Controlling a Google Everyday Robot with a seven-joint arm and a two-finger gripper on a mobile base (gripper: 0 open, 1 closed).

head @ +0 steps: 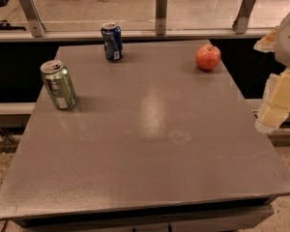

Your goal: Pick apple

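The apple (208, 57) is small, round and red-orange with a short dark stem. It sits on the grey table (145, 144) near the far right corner. My gripper (278, 103) shows at the right edge of the camera view as pale yellowish-white parts, right of the table's right edge. It is nearer to me than the apple, to the apple's right, and apart from it.
A blue can (112, 42) stands near the table's far edge, left of centre. A green can (58, 84) stands near the left edge. A glass railing with metal posts (161, 6) runs behind the table.
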